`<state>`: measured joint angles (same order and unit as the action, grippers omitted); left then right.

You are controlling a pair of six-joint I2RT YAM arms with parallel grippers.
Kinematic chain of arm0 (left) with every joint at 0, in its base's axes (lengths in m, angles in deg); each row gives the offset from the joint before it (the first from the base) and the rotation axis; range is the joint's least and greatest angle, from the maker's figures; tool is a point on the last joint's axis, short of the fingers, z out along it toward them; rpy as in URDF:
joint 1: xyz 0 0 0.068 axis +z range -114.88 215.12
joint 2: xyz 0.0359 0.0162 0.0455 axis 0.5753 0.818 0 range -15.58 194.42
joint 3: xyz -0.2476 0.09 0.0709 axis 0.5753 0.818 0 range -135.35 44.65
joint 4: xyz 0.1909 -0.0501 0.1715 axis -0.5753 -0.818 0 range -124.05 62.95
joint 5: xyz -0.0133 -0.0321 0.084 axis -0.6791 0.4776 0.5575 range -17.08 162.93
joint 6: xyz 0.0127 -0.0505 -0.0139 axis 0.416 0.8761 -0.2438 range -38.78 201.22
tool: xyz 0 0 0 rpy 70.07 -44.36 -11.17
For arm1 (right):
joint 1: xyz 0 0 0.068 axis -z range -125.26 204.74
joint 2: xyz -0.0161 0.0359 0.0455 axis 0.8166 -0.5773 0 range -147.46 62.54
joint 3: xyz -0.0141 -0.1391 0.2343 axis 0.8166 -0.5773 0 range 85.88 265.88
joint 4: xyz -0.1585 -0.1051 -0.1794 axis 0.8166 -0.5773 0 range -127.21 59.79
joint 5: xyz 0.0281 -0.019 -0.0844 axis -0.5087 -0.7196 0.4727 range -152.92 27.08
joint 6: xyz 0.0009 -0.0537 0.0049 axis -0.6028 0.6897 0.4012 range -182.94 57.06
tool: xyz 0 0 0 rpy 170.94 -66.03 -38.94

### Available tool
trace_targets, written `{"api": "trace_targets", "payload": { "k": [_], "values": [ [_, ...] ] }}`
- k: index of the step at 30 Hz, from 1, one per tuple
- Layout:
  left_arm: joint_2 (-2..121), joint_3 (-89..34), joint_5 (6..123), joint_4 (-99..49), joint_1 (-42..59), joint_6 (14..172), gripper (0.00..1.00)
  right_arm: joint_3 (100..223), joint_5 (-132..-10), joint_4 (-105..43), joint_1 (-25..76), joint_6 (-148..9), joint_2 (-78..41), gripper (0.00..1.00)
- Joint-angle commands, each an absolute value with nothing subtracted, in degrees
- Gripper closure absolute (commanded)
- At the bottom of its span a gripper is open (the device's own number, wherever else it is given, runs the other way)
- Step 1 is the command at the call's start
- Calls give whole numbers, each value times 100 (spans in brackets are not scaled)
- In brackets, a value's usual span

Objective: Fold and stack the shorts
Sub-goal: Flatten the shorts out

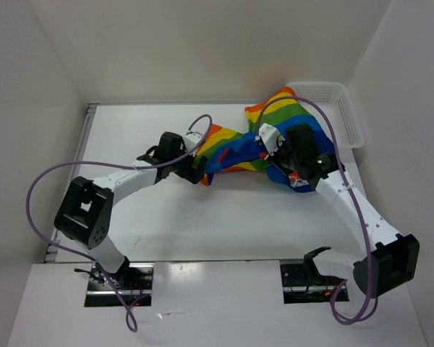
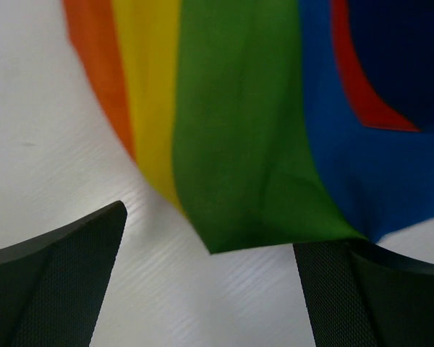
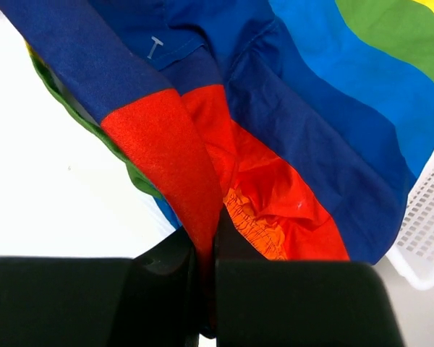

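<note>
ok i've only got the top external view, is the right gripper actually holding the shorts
Observer: yes, the right wrist view shows the right gripper shut on a red fold of the shorts.
Operator: and the left, has it got cloth
Observer: no, in the left wrist view the left gripper is open, with the green corner of the cloth just reaching between its fingers, not pinched.
Operator: anything on the cloth near the right grip
Observer: a small white tag pin sits in the dark blue cloth above the grip.
</note>
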<state>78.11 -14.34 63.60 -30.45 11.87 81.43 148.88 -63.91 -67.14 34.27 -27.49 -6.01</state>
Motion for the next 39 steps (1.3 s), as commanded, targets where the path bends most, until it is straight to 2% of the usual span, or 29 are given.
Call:
{"api": "trace_targets", "payload": {
  "k": [1, 7, 15, 16, 20, 21, 23, 24, 29, 34, 35, 39],
  "values": [
    [7908, -1372, 5878, -2872, 946, 8122, 0, 15065, -6397, -6651, 3470, -2848, -425, 100],
    [7969, -1187, 5877, -2768, 779, 8122, 0, 14908, -6336, -6519, 3523, -2848, -425, 100],
    [8796, -1968, 7432, -2073, 717, 8122, 0, 14802, -6336, -6414, 3523, -2962, -425, 100],
    [8865, -1969, 7520, -2072, 717, 8122, 4, 14802, -6336, -6361, 3584, -2963, -425, 100],
    [8980, -1969, 7609, -1940, 717, 8122, 55, 14749, -6284, -6299, 3637, -3015, -373, 100],
    [8980, -1969, 7757, -1862, 717, 8122, 81, 14819, -6231, -6238, 3637, -3015, -373, 100],
    [8980, -2030, 7951, -1634, 717, 8122, 96, 15073, -6169, -6185, 3637, -3067, -460, 100],
    [8911, -2031, 8134, -1555, 717, 8122, 100, 15353, -6169, -6011, 3637, -3068, -521, 100],
    [8506, -2776, 8338, -1422, 1199, 8122, 100, 16636, -5704, -5333, 3637, -3068, -1319, 100],
    [8181, -4547, 8400, -2245, 2464, 8122, 100, 18789, -5185, -4990, 2971, -2472, -2331, 100],
    [8102, -4771, 8400, -2387, 2640, 8122, 100, 19558, -5184, -4990, 2691, -2470, -2724, 100],
    [7156, -4836, 8400, -2871, 3055, 8122, 100, 21452, -5358, -5507, 2083, -2470, -3623, 100]
  ]
}}
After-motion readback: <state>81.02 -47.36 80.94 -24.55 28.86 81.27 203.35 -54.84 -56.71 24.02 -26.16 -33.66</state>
